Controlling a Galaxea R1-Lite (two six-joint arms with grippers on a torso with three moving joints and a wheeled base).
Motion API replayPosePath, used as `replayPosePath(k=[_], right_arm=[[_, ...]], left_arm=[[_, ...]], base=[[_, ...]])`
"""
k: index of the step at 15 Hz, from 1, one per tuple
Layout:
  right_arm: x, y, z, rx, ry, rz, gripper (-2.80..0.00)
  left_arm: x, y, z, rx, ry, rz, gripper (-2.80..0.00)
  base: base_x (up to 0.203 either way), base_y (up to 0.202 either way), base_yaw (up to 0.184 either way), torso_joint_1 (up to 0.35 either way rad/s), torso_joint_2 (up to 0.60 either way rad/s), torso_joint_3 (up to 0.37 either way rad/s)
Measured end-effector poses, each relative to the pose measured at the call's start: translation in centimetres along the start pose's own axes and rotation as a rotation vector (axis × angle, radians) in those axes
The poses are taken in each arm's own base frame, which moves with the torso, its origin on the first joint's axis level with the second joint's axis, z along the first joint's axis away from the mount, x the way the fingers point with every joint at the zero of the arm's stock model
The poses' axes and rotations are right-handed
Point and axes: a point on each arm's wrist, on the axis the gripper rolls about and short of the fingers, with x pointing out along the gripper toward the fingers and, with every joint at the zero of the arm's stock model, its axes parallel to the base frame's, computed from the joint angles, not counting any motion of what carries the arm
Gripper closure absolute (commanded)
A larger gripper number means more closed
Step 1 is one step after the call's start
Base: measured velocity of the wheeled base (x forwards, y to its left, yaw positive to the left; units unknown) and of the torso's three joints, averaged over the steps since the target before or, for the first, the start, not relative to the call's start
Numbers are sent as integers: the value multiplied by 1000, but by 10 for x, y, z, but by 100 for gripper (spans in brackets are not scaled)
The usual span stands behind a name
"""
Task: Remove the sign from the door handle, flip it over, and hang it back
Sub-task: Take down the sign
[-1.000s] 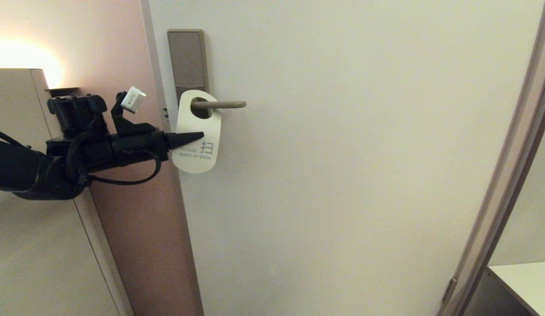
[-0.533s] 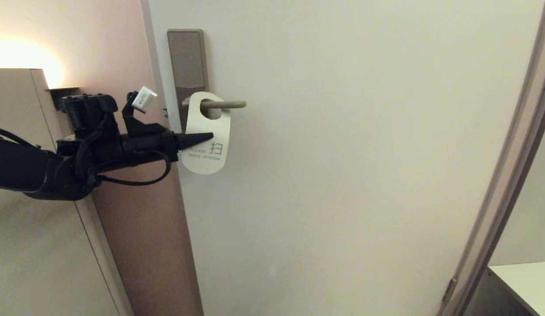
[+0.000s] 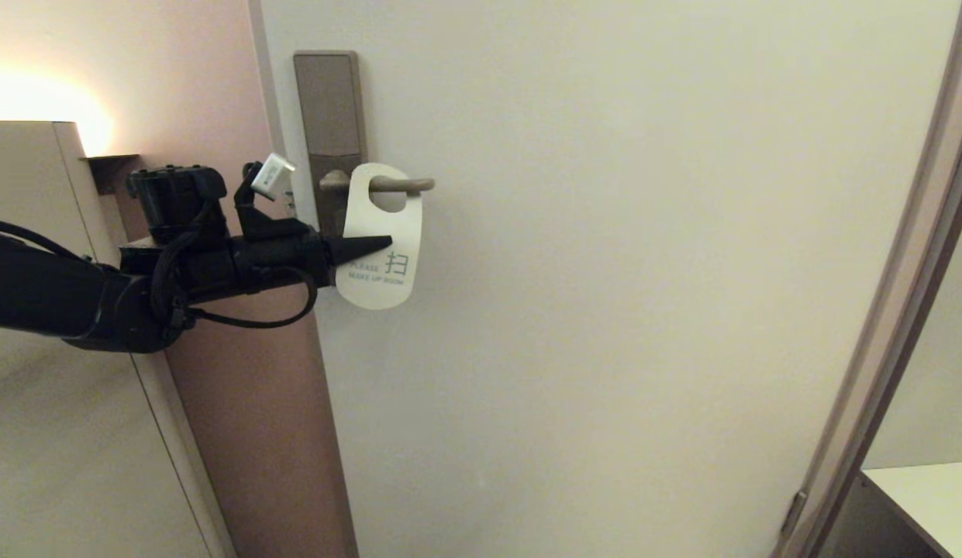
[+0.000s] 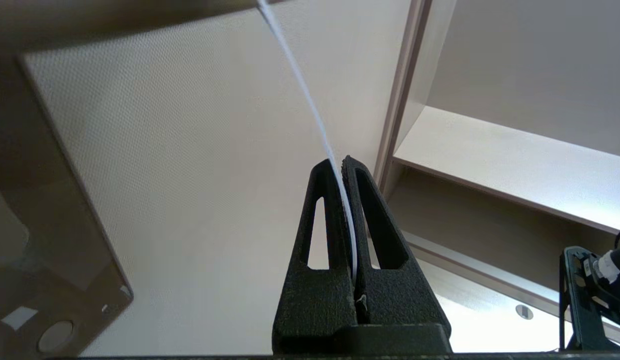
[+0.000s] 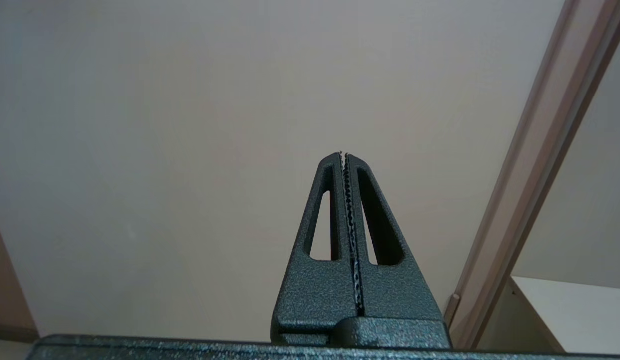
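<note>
A: Left tool clamped on the sign, nipping its left edge at mid-height. Confirmed in left wrist view: thin white sheet pinched edge-on between the closed fingers.

B: Sign location?

A: Hanging on the door handle, hole threaded over the lever about midway along. White face out.

B: Key geometry for the next move?

A: Lever long axis horizontal, root at the lock plate on the left, free tip on the right. Sign long axis vertical, roughly square to the lever. Exit only rightward, off the tip. Left arm reaching in level from the left, so probably a continued push to the right, away from the plate.

B: Right tool?

A: Right tool shut on nothing, out of the head view, facing the bare door. Left arm clearly nearer.

B: Readable text?

A: Grey Chinese character 扫, plus "PLEASE MAKE UP ROOM" beneath; PLEASE partly covered by the tool tip. No brand visible anywhere.
</note>
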Motion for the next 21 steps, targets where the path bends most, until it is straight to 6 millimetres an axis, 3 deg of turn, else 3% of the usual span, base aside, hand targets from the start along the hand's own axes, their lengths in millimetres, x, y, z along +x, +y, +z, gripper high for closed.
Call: replayPosePath(k=[7, 14, 21], right_arm=[[0, 0, 0, 0, 0, 0, 0], [0, 0, 0, 0, 0, 0, 0], [0, 0, 0, 0, 0, 0, 0]], left_arm=[[14, 17, -4, 3, -2, 0, 0], [28, 19, -15, -16, 21, -20, 0], [39, 11, -2, 23, -5, -36, 0]], base=[[0, 0, 0, 0, 0, 0], [0, 0, 0, 0, 0, 0], [0, 0, 0, 0, 0, 0]])
